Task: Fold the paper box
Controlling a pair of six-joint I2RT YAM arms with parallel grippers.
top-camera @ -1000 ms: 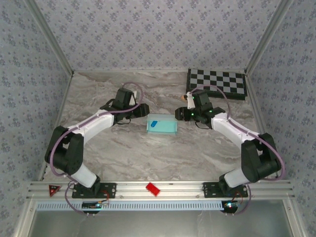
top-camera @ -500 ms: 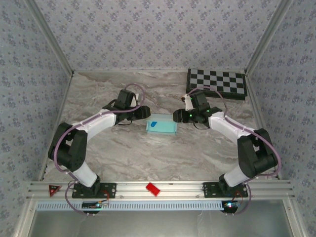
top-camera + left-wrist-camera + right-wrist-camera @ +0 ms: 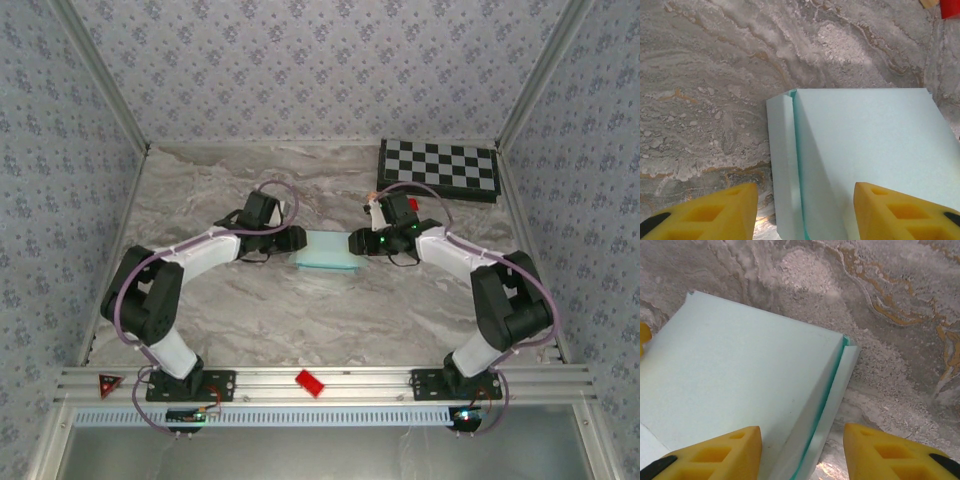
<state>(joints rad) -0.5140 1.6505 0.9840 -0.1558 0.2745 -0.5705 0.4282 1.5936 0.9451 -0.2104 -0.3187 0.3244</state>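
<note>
Marbled grey-brown table surface [image 3: 250, 300], enclosed by walls [image 3: 300, 60] papered in a small floral print, seen from the top camera. The paper box [image 3: 328, 250], pale mint card, lies flat at about the middle of the surface, a little nearer the far edge than the near one. The left gripper [image 3: 297, 238] is at the box's left end and the right gripper [image 3: 355, 242] at its right end, so the box sits between them. A black-and-white chessboard [image 3: 438, 168] occupies the far right corner, well apart from the box. A small red piece [image 3: 309, 383] rests on the metal rail along the near edge.

Left wrist view: the left gripper [image 3: 805, 192] has its jaws parted and grips nothing. One yellow finger [image 3: 705, 210] is over bare marble and the other is over the card. The paper box [image 3: 865, 150] presents a broad plain top panel, with a narrow folded strip [image 3: 781, 165] running along its left edge.

Right wrist view: the right gripper [image 3: 802, 434] is likewise parted and holds nothing. One finger [image 3: 710, 455] is over the paper box [image 3: 740, 375] and the other is over marble. A matching narrow strip [image 3: 840, 385] borders the box's right edge, where a darker teal line marks the fold.
</note>
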